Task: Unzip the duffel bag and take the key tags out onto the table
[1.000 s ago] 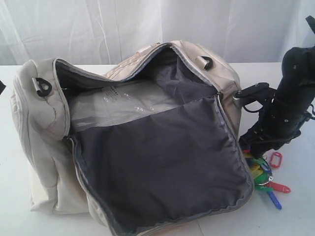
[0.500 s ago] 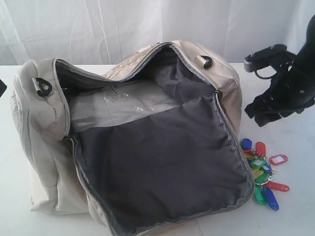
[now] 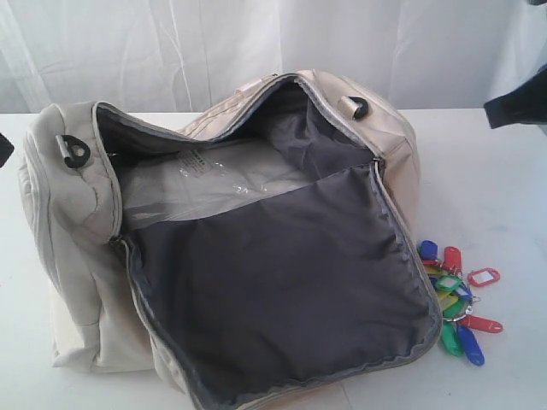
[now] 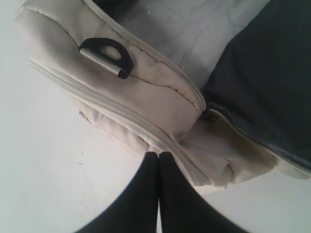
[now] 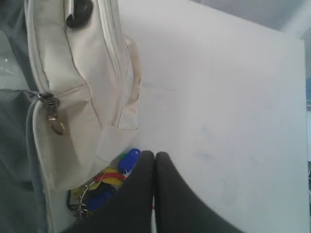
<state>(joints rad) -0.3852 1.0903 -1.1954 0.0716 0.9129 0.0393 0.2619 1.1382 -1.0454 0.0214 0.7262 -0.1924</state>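
duffel bag (image 3: 68,213) cream, unzipped, key tags (image 3: 457,307) on table (image 3: 487,188), left end effector (image 4: 158,160) and right end effector (image 5: 154,160) pressed together

White counter (image 3: 500,184), wide and flat. On it: one cream duffel bag (image 3: 73,213), unzipped, flap laid open, grey lining showing; one bunch of coloured key tags (image 3: 457,301), just beside the flap's corner.

Left hand (image 4: 158,155) has its fingers pressed together; right hand (image 5: 154,155) likewise, its arm (image 3: 520,107) held high.
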